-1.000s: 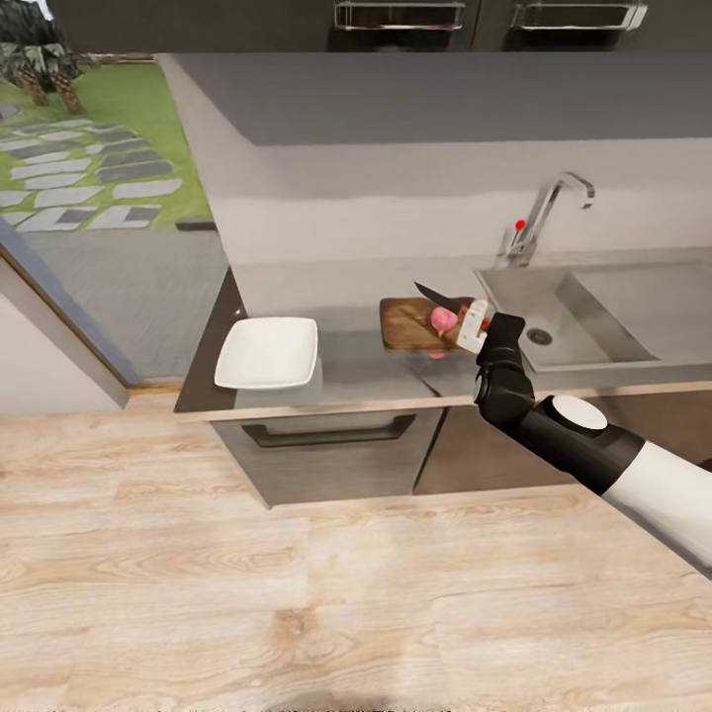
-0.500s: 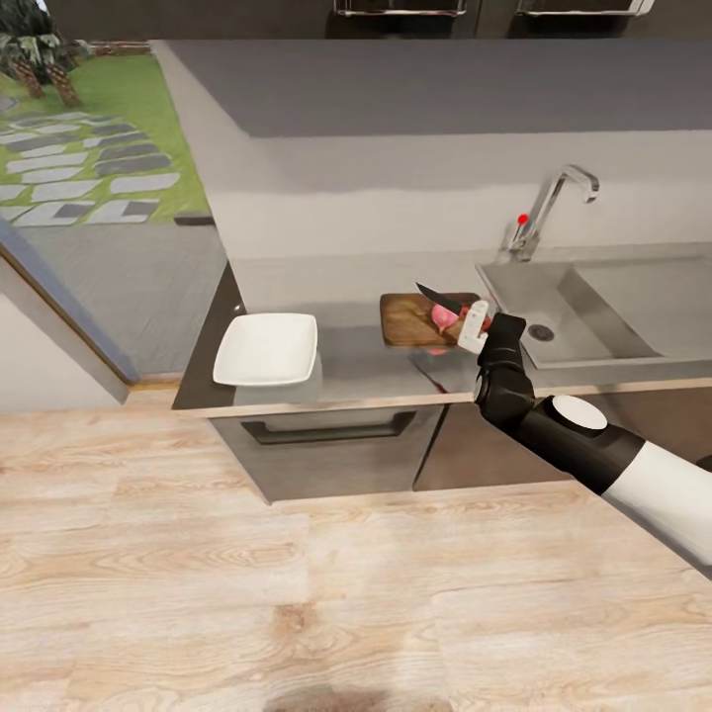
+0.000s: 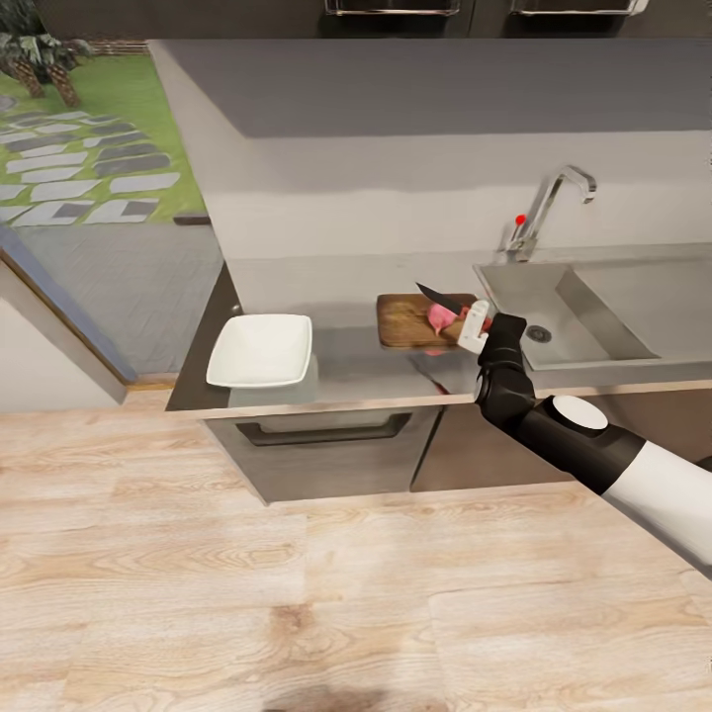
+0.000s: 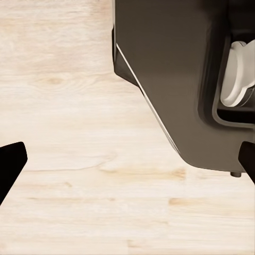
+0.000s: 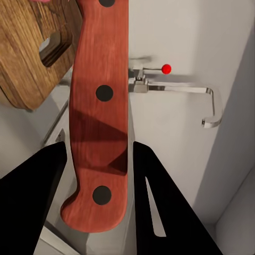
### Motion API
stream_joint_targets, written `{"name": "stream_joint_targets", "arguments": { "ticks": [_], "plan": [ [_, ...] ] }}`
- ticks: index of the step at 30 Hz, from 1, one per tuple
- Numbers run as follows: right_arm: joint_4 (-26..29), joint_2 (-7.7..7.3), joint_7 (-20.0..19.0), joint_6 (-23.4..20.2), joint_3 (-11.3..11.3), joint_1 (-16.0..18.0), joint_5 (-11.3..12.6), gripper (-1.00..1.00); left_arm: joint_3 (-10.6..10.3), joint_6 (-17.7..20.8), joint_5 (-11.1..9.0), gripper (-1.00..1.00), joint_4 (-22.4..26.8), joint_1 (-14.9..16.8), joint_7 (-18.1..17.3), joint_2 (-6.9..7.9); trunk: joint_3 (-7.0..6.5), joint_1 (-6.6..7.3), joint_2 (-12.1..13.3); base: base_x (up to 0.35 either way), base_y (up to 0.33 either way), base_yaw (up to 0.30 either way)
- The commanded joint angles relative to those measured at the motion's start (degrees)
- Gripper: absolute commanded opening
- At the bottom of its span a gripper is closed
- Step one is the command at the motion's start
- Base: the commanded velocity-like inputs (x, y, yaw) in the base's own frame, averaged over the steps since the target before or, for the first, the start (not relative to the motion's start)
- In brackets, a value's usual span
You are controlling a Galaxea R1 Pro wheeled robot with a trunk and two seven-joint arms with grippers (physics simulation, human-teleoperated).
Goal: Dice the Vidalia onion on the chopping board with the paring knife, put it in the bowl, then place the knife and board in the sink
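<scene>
Grey countertop (image 3: 346,361) carries a white bowl (image 3: 259,351) with nothing in it, well apart from the chopping board (image 3: 407,321) holding the Vidalia onion (image 3: 440,315). My right gripper (image 3: 476,326) pinches the paring knife (image 5: 100,117) over the board beside the sink (image 3: 603,316); my left gripper (image 4: 127,164) hangs spread above wooden floor (image 4: 74,175).

Even, flat simulator light — soft renders, little glare.

The head view is bright, with daylight on the lawn (image 3: 119,99) outside and a broad grey shadow across the upper wall (image 3: 435,89). The countertop (image 3: 346,361) carries a faint sheen and a soft reflection under the bowl (image 3: 259,350). Edges look slightly smeared by compression. In the right wrist view the fingers (image 5: 32,207) are pure black silhouettes — a diagonal shadow crosses the paring knife (image 5: 101,111) handle. The floor (image 4: 79,175) in the left wrist view is pale and washed out.
</scene>
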State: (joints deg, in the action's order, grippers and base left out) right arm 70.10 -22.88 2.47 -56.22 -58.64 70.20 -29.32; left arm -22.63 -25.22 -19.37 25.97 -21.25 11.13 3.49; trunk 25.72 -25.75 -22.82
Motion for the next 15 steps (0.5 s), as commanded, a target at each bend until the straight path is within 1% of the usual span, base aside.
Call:
{"name": "stream_joint_targets", "arguments": {
  "ticks": [1, 15],
  "plan": [
    [0.04, -0.05, 0.26, -0.32, -0.24, 0.11, 0.14, -1.0, -0.49, -0.09, -0.32, 1.0, 0.14, -0.01, 0.47, 0.07, 0.09, -0.04, -0.1, 0.0, -0.087, 0.0],
    [0.02, 0.03, 0.26, -0.33, -0.27, 0.09, 0.17, -1.0, -0.49, -0.09, -0.32, 1.0, 0.12, -0.01, 0.47, 0.1, 0.15, -0.04, -0.1, 0.0, -0.01, 0.0]
  ]
}}
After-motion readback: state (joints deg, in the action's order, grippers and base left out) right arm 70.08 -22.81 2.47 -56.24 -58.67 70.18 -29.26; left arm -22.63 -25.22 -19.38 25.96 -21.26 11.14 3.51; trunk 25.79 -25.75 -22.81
